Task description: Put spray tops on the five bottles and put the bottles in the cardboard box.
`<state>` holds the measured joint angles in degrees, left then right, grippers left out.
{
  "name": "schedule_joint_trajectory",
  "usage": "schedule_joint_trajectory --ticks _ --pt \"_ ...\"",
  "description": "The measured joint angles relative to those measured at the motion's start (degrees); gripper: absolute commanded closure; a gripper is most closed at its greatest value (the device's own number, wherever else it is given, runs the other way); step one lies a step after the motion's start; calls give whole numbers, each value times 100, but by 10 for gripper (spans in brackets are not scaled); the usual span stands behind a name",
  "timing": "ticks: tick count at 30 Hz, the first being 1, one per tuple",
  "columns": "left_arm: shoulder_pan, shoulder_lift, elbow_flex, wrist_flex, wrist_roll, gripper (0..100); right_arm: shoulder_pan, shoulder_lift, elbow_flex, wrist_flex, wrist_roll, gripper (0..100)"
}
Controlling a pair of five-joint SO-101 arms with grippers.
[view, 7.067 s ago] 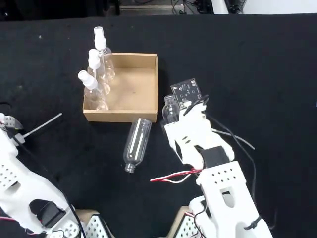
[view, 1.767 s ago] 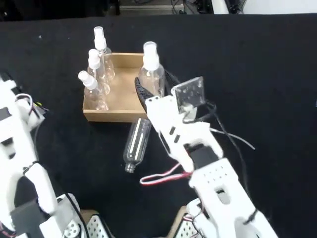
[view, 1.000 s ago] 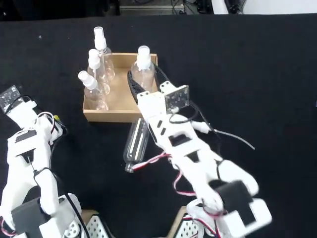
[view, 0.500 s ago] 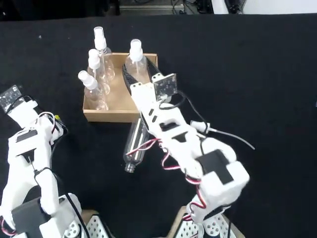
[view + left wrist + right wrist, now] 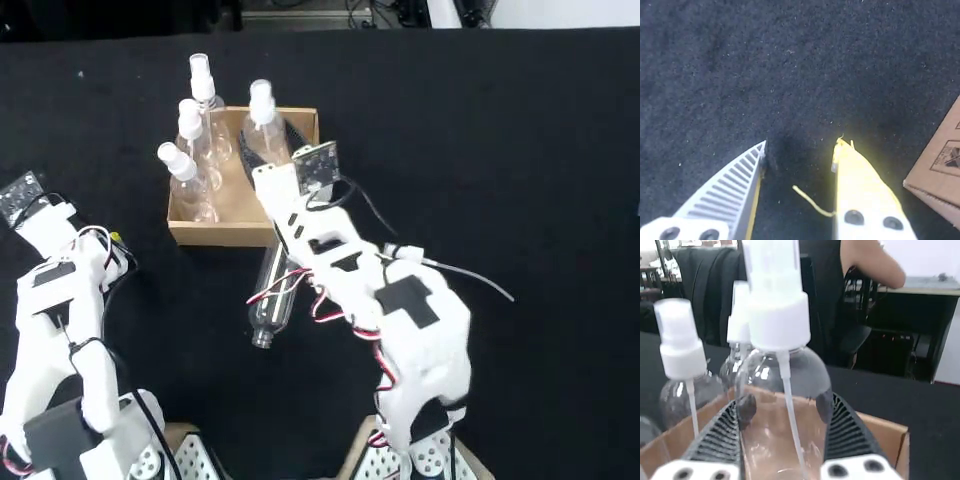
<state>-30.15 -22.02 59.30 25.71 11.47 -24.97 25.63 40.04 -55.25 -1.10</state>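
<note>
Right gripper [image 5: 785,406] has its fingers clamped snug round the belly of a capped spray bottle [image 5: 782,367], kept upright so it'll land standing in the cardboard box [image 5: 882,434] below the fingers. Three capped bottles [image 5: 195,155] stand just beyond the fingertips. The uncapped bottle [image 5: 266,305] lies on the table behind the fingers, outside the box. Left gripper [image 5: 801,145] is about half open, with only black cloth [image 5: 790,60] between its fingers. Parked out of the way, I reckon.
</note>
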Motion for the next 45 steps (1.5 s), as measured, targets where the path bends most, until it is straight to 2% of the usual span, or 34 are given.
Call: schedule_joint_trajectory --ticks 8,21,28,45 --pt "0 -9 70 0 0 812 -35 905 -589 0 0 988" --pt "0 -9 70 0 0 812 -35 923 -642 202 0 981" --pt "0 -9 70 0 0 812 -35 923 -668 290 0 814" --pt "0 -9 70 0 0 812 -35 914 -651 325 0 811"
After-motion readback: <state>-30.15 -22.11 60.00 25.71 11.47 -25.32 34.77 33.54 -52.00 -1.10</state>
